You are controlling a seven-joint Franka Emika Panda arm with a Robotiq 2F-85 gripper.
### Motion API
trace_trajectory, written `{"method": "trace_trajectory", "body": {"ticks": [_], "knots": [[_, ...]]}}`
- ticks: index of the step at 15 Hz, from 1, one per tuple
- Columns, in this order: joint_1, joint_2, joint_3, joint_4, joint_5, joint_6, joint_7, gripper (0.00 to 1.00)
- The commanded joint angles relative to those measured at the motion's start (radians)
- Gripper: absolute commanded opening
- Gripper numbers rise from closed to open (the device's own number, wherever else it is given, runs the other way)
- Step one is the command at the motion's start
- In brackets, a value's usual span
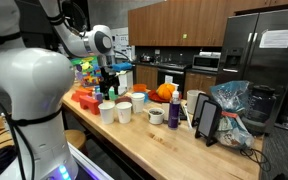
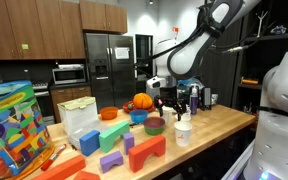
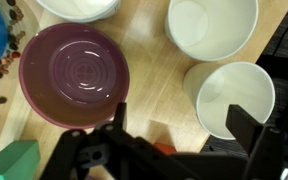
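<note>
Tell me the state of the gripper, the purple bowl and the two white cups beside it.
gripper: open, holding nothing, above the counter
purple bowl: upright, empty
nearer white cup: upright, empty
farther white cup: upright, empty

Bowl [image 3: 74,72] left of cup [image 3: 229,97], seemingly apart

purple bowl [image 3: 74,85], white cups [image 3: 229,98], green block [image 3: 12,165], light wooden table [image 3: 154,90]
</note>
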Motion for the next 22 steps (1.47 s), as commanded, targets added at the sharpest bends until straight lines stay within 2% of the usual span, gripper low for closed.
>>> {"method": "trace_trajectory", "body": {"ticks": [1, 7, 14, 15, 16, 18, 22], "knots": [[-0.008, 0.024, -0.021, 0.001, 0.01, 0.03, -0.061, 1.0], [-0.011, 0.068, -0.054, 0.001, 0.066, 0.051, -0.16, 1.0], [-0.027, 0.107, -0.051, 0.001, 0.125, 0.057, -0.239, 1.0], [-0.03, 0.112, -0.051, 0.001, 0.129, 0.058, -0.244, 0.75], [-0.033, 0.115, -0.05, 0.001, 0.131, 0.06, -0.251, 0.74], [-0.039, 0.12, -0.048, 0.002, 0.135, 0.062, -0.262, 0.61], [-0.047, 0.125, -0.046, 0.002, 0.136, 0.069, -0.276, 0.28]]}}
